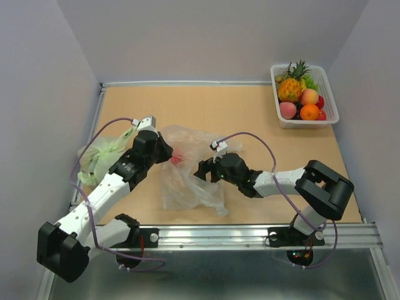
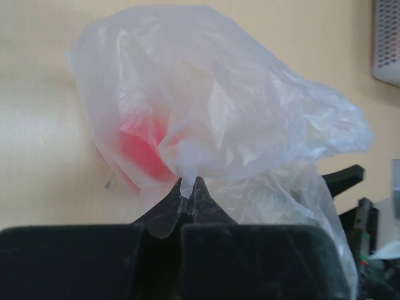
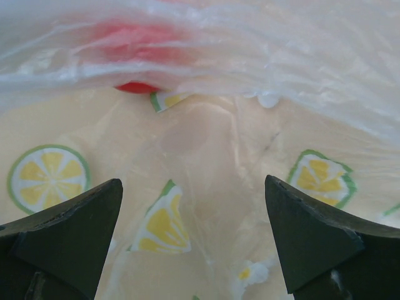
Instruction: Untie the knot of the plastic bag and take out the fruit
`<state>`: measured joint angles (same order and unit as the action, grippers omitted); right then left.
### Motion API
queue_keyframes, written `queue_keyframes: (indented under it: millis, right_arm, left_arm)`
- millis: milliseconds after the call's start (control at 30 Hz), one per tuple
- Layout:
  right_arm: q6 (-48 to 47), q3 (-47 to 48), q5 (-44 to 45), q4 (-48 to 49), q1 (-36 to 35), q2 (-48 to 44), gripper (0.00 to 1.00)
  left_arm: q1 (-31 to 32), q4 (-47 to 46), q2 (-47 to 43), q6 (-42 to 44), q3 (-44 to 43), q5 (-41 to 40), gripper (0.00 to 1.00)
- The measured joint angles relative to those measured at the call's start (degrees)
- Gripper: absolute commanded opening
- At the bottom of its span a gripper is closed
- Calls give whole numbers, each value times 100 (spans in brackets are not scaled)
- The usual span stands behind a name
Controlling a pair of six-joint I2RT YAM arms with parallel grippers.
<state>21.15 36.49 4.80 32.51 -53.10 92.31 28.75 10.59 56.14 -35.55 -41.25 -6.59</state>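
Clear film of the plastic bag (image 2: 250,106) is pinched in the left gripper (image 2: 189,184); the wide-spread right gripper (image 3: 194,187) should nip film at its 12 o'clock, sparing the red fruit (image 3: 140,87)

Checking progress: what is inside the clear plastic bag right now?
One red fruit shows through the plastic bag film. Anything else in its crumpled folds is hidden.

Top external: I look down from high above and behind the arm bases (image 1: 287,237), far enough to take in the whole table (image 1: 250,112). Left wrist: raised, facing forward along its fingers (image 2: 165,212), hard against the plastic bag (image 2: 250,112). Right wrist: pitched downward, closer yet (film fills the frame). All three share that bag.
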Motion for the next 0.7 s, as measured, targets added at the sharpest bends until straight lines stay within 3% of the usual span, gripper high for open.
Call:
queue_keyframes:
  millis: [300, 700]
  right_arm:
    - [48, -522, 398, 15, 140, -748, 100]
    - [-107, -704, 376, -52, 140, -826, 100]
  left_arm:
    - [402, -492, -127, 455, -824, 1001, 0]
    - [426, -562, -170, 483, 260, 1172, 0]
